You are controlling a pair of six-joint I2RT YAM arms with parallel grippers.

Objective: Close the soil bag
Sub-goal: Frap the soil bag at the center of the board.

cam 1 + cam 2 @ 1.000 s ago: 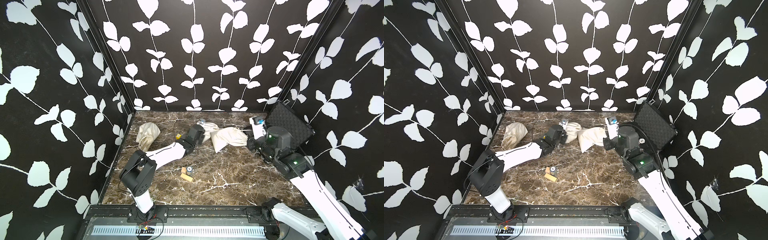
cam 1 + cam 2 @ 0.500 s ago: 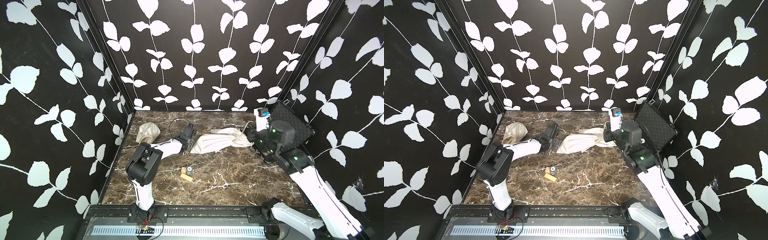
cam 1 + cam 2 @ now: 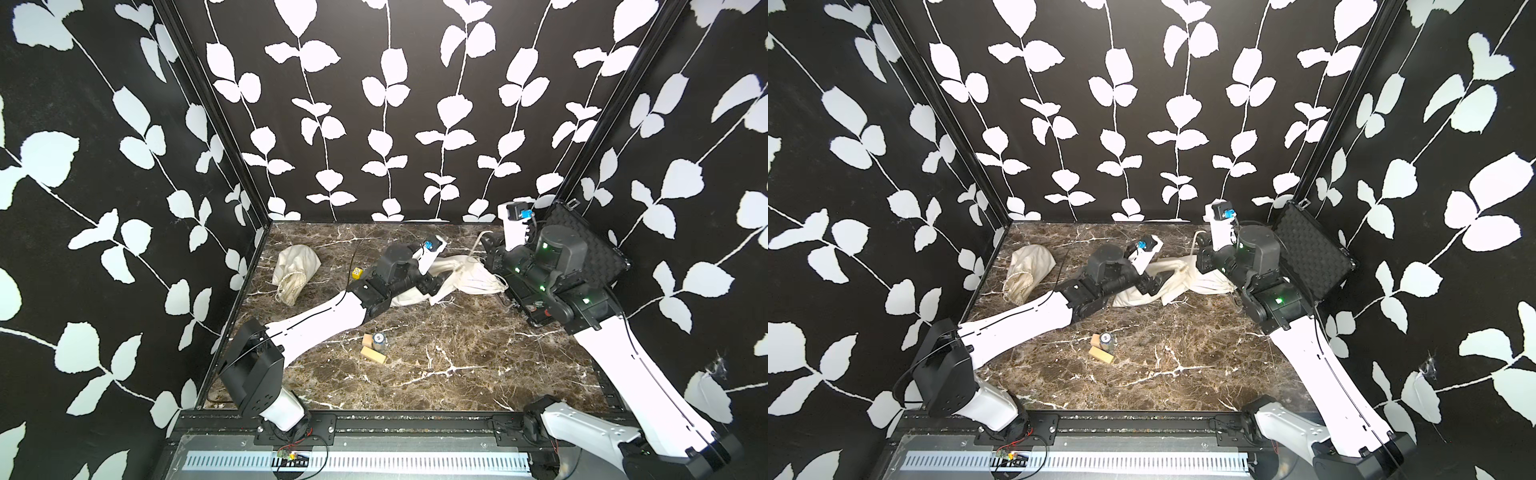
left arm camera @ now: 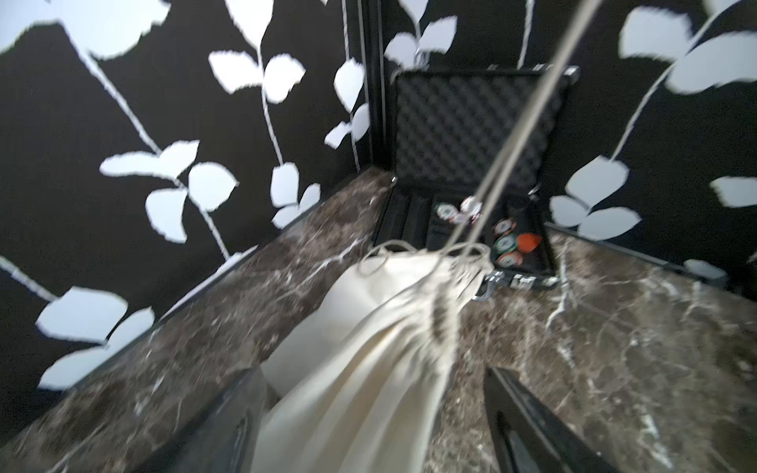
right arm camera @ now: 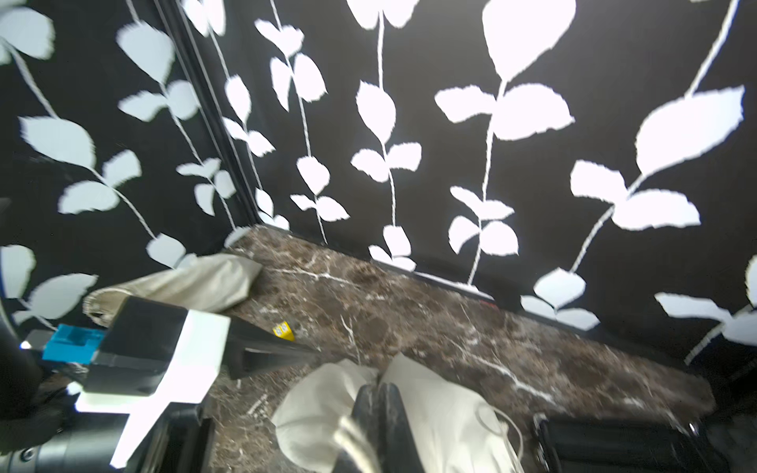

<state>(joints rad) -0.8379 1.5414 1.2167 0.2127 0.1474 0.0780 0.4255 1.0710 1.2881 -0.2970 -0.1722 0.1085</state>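
Note:
The soil bag (image 3: 461,272) (image 3: 1183,276) is a cream cloth drawstring sack lying stretched out at the back middle of the marble floor. My left gripper (image 3: 434,286) (image 3: 1154,286) (image 4: 381,409) stands open well above the bag's body, not clamping it. The bag's mouth (image 4: 450,262) is gathered, and a taut drawstring (image 4: 532,102) runs up from it. My right gripper (image 5: 379,395) (image 3: 486,249) (image 3: 1202,253) is shut on that drawstring beside the bag's mouth end.
A second cream bag (image 3: 295,270) (image 3: 1027,274) lies at the back left. An open black case (image 3: 582,249) (image 4: 471,143) holding poker chips stands at the right wall. A yellow die (image 3: 356,272), wooden blocks (image 3: 372,353) and a small can (image 3: 379,340) lie on the floor.
My left gripper has opened and let go of the bag, then moved up and to the right over it. The bag went from bunched to pulled out long. The right gripper stayed shut and rose slightly.

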